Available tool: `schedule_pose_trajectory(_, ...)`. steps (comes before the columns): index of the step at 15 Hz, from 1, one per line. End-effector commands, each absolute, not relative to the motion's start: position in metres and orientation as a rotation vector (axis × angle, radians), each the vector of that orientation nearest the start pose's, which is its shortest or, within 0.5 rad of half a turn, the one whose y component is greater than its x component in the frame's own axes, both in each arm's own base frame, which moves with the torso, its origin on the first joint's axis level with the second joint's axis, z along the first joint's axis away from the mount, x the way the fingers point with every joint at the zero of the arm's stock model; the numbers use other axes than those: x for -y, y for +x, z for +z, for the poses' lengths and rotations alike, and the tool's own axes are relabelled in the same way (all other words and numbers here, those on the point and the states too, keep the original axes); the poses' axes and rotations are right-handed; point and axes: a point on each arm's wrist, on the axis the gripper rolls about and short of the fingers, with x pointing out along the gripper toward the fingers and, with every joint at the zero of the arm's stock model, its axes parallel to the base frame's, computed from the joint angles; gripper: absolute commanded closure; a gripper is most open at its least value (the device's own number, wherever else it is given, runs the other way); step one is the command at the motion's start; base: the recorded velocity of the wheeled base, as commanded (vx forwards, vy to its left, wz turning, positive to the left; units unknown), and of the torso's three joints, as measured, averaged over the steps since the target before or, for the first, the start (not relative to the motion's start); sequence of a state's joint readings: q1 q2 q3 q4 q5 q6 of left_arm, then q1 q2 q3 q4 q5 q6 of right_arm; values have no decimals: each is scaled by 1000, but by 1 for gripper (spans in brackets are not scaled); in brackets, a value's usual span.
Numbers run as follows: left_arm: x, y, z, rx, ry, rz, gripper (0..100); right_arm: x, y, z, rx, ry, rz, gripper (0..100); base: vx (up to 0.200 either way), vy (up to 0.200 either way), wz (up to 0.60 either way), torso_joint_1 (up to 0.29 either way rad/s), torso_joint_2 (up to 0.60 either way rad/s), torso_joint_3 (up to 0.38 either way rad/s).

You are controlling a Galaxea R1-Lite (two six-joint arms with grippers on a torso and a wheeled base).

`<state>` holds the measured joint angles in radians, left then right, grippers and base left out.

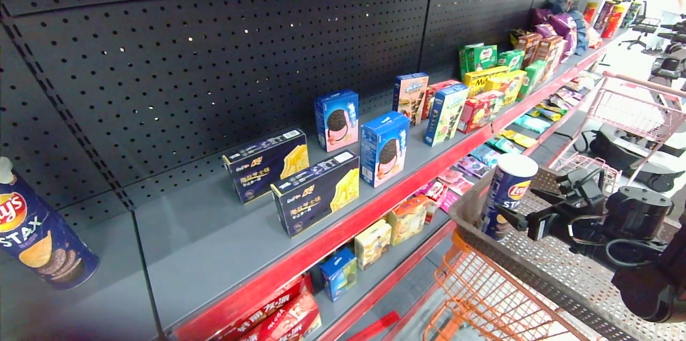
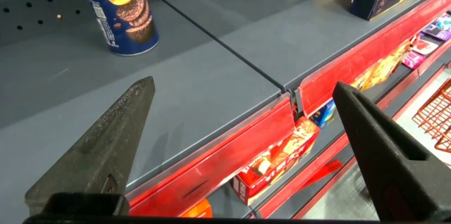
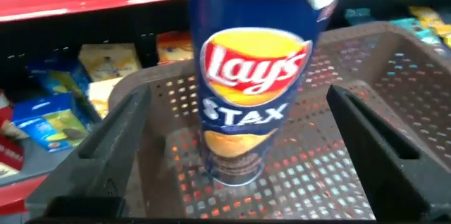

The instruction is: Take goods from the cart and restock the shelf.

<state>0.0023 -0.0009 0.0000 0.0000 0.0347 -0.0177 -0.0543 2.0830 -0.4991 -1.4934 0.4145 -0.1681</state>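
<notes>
Chip can A (image 1: pixel 40 239): upright at the far left of the top shelf (image 1: pixel 214 239), against the pegboard back. Judged already restocked. Same can in the left wrist view (image 2: pixel 120 9), well beyond the left gripper (image 2: pixel 243 90). Fingers spread wide, nothing between them, above the bare front of the shelf close to its red edge (image 2: pixel 232 146).

Mid-shelf: dark blue boxes (image 1: pixel 292 183), then blue cookie boxes (image 1: pixel 383 148), standing in loose rows.

At the right: chip can B (image 1: pixel 506 193), upright in the brown basket (image 1: pixel 563 276) on top of the orange cart (image 1: pixel 482 293). Right gripper (image 1: pixel 522 204) level with its lower half, jaws apart on either side, no contact seen.

Step in hand, as judged: pick of can B, at the pre-grasp stage. Next move calls for closing squarely on the round body, lifting straight up to clear the basket wall, then carrying it left to the bare shelf beside can A. Risk: tall narrow can, likely to tip if nudged off-centre.

View notes: head view gives the overall layout and both cans together. Right wrist view gives the gap between each finger (image 3: pixel 106 153) and can B (image 3: pixel 250 76). Left wrist view gives the seam between shelf panels (image 2: pixel 225 48).
</notes>
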Motion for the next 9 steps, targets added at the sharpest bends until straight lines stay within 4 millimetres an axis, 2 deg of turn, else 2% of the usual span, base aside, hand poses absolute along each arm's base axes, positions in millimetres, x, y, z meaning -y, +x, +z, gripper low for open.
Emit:
schedule_pose_trajectory(1, -1, -23, 75, 0, -18, 38, 0, 9, 323, 73, -62, -144, 373, 0, 0, 0, 0, 0, 0, 0)
schedule_pose_trajectory(5, -1, -23, 75, 0, -18, 37, 0, 9, 327, 70, -67, -144, 374, 0, 0, 0, 0, 0, 0, 0)
schedule_pose_trajectory(9, -1, -23, 75, 0, -18, 38, 0, 4, 316, 95, -34, -179, 272, 0, 0, 0, 0, 0, 0, 0)
